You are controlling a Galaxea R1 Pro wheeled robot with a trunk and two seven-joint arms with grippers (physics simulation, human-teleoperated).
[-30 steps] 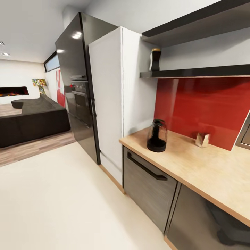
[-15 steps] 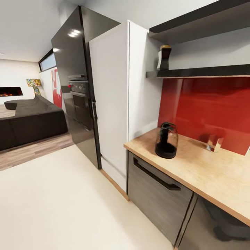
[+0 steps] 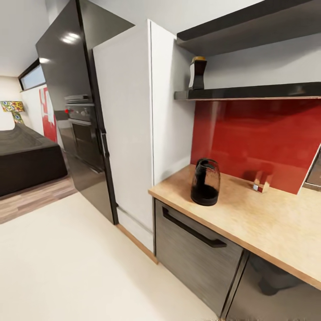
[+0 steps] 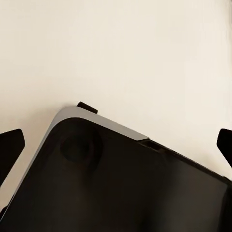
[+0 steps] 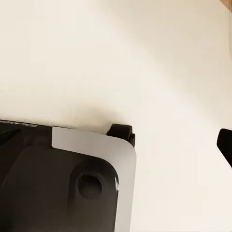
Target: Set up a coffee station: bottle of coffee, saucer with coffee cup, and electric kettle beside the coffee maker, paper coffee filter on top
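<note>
Kettle (image 3: 205,182) stands upright on the countertop (image 3: 267,223), close to its near end by the white tall cabinet (image 3: 129,129), dark in its lower part and clear above. Above it, at the end of the lower shelf (image 3: 249,92), sits the bottle (image 3: 197,73) with its gold cap, against the wall. A small boxy object (image 3: 260,185) rests farther along the counter against the red backsplash (image 3: 263,138); I cannot tell what it is. Beyond the white cabinet are the black oven tower (image 3: 80,129) and a dark sofa (image 3: 26,156). My left pincer (image 4: 116,145) hangs over the pale floor (image 4: 121,48) and the corner of my dark base (image 4: 121,183), its fingertips (image 4: 10,145) set wide at the frame's two edges, holding nothing. My right pincer (image 5: 116,140) also looks at floor and base; both fingertips show, set wide. Both are well apart from the kettle and the bottle.
</note>
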